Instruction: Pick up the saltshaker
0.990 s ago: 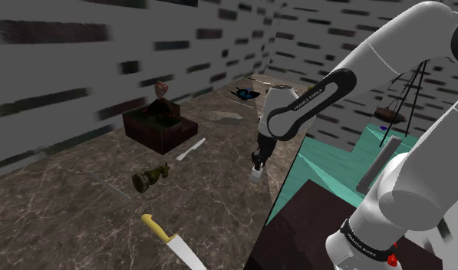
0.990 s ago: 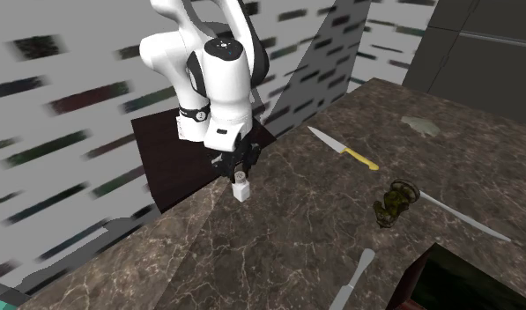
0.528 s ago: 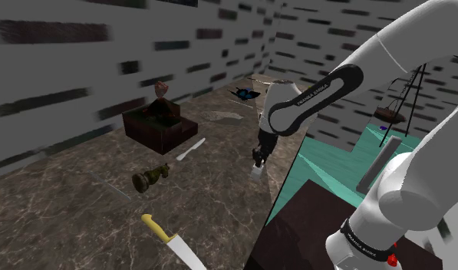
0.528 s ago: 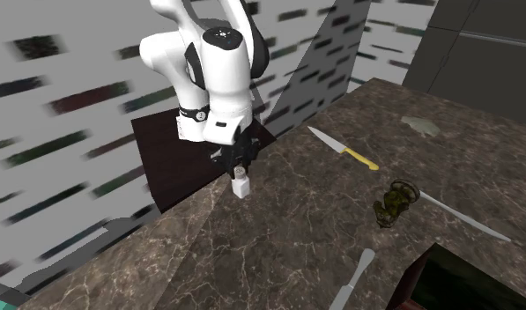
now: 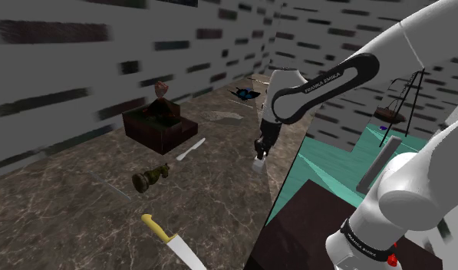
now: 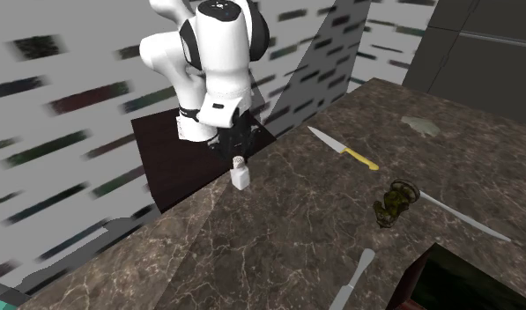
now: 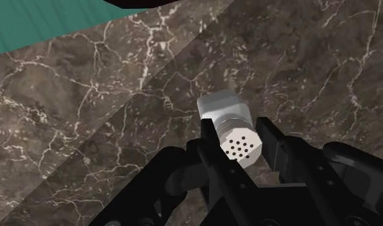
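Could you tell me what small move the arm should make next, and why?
Probably raise the gripper straight up: its jaws clasp the saltshaker by its perforated cap, and its base is already clear of the marble counter.

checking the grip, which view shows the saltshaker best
The wrist view: the saltshaker sits close up, perforated cap facing the camera, clasped by the end effector. The shoulder and second exterior views show it as a small white shape below the end effector, with little cap detail.
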`<state>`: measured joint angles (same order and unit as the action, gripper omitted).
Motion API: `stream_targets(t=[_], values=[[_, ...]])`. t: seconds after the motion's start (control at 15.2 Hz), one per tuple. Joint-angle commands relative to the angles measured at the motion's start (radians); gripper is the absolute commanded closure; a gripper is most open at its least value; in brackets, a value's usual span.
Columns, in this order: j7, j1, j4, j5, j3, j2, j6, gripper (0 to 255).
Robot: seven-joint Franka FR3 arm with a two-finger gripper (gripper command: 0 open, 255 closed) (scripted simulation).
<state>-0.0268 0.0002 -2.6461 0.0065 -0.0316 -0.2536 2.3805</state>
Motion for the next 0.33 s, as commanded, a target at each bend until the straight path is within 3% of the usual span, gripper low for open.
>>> stream_targets(t=[0.0,0.26], values=[[0.001,-0.001,0.008,-0.001,0.0,-0.023,-0.032,255],[0.002,-0.001,0.021,-0.002,0.001,-0.046,-0.067,255]])
